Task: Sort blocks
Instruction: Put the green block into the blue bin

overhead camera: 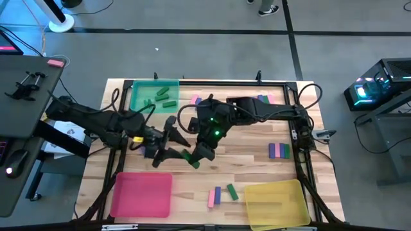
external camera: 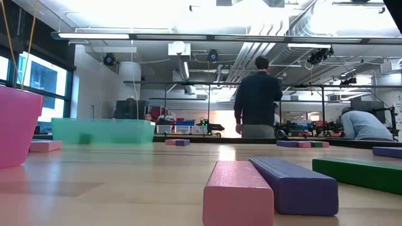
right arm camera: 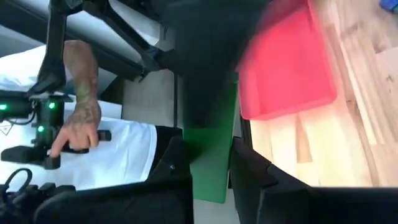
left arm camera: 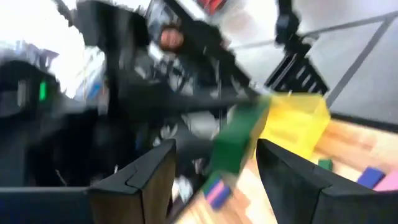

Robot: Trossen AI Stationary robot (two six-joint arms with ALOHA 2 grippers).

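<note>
My right gripper hangs over the middle of the table, shut on a green block. My left gripper stands open just to its left and faces it. In the left wrist view the green block shows between its two fingers, and no touch shows. Other green blocks lie in the green tray. Loose blocks lie at the far edge, at the right and near the front. My right gripper pinches the green block between its two fingers, on the block's two long flat sides near one end. The fingers lie across the block, which sticks out on both sides of them. The block is lifted clear of the table.
A pink tray stands at the near left and a yellow tray at the near right. Pink, purple and green blocks lie close to the low camera. People stand beyond the table.
</note>
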